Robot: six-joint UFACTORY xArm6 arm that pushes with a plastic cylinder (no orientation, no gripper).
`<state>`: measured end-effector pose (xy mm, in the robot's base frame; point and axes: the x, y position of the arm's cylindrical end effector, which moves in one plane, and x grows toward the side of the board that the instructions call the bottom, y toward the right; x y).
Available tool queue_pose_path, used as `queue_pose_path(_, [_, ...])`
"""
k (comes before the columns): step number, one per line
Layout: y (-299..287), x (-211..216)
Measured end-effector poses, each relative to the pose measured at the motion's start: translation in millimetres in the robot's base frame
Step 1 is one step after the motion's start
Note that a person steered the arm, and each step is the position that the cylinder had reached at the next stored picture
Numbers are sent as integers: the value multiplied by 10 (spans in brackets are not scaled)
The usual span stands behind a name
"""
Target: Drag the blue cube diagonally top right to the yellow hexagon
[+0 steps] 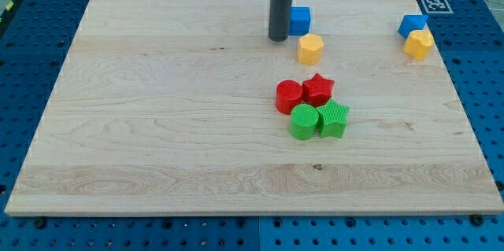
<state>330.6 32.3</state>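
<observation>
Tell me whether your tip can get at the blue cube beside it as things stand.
Probably yes: my tip sits just at the view's left of the blue cube, nothing between them. The yellow hexagon lies below, clear of that path.

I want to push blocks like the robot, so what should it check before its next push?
1. My tip shows: ok.
2. Tip beside the blue cube, on its left: ok.
3. Tip touching the cube: cannot tell.
4. Yellow hexagon is found, just below the cube: ok.
5. Which block is meant: cannot tell; a second blue block and yellow block sit at the view's right.
6. Red and green blocks clear of the path: ok.
</observation>
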Motion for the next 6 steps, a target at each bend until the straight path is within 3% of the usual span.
queue_pose_path(4, [15, -230])
queue_pose_path(6, [990, -230])
